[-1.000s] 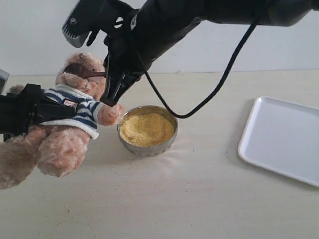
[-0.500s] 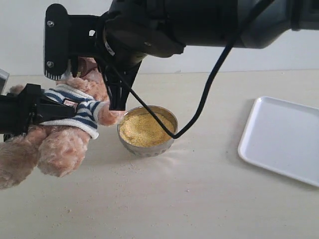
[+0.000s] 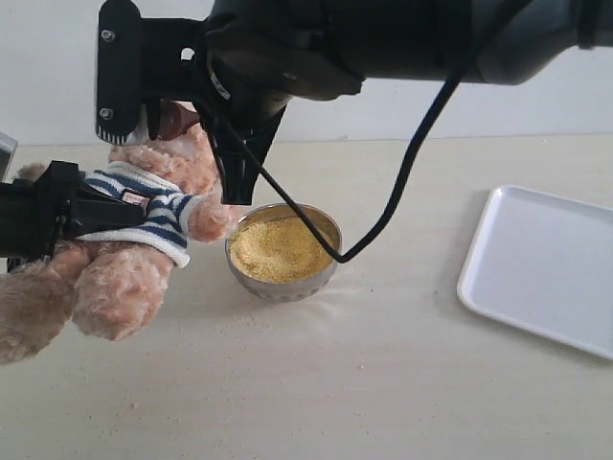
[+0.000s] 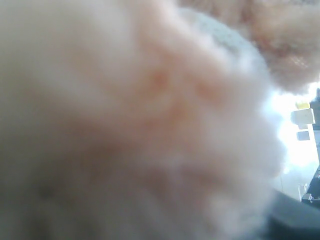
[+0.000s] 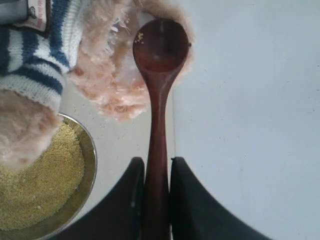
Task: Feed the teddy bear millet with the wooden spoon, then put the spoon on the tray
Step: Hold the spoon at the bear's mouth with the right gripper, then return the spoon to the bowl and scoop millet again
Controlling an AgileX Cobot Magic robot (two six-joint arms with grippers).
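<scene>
Left pincer (image 3: 113, 207) is clamped around the teddy bear (image 3: 120, 283) at 9 o'clock of the table (image 3: 383, 383). Right pincer (image 5: 156, 174) is pinched on the wooden spoon (image 5: 159, 100) handle, with the spoon's scoop held against bear fur. Millet (image 3: 281, 249) is heaped in the metal bowl (image 3: 287, 286) at center; the tray (image 3: 546, 268) is seen at 3 o'clock.

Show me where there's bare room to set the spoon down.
The tray is bare throughout. The table is open between the bowl and the tray, and across the strip nearer the camera. It is crowded around the teddy bear, where the bowl and the right gripper holding the wooden spoon bunch together.
</scene>
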